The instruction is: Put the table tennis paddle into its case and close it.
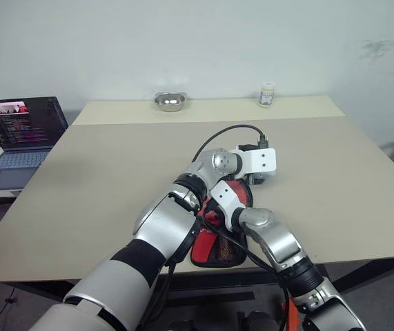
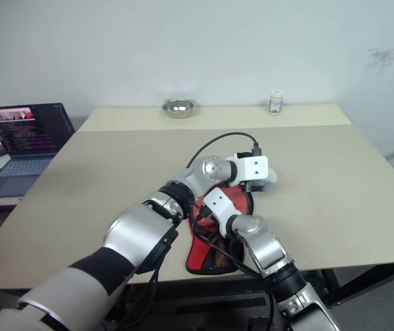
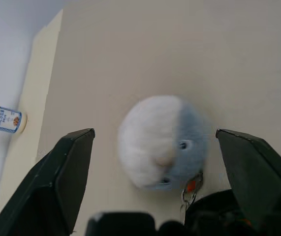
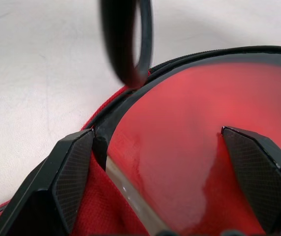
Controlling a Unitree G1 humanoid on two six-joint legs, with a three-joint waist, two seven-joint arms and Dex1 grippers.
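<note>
The case (image 1: 214, 252), red with a mesh pocket and black edging, lies near the table's front edge under both arms. In the right wrist view the table tennis paddle (image 4: 189, 147) shows its smooth red face with a black rim, lying in the case's red fabric (image 4: 115, 211). My right gripper (image 4: 157, 137) is open, its fingers spread over that face. Just beyond the case, my left gripper (image 3: 155, 135) is open, with its fingers on either side of a fluffy white-and-blue ball (image 3: 162, 142) on a key ring.
A steel bowl (image 1: 170, 101) and a small bottle (image 1: 267, 94) stand at the table's far edge. An open laptop (image 1: 21, 131) sits on a side table to the left. A black cable (image 1: 228, 131) loops over my left wrist.
</note>
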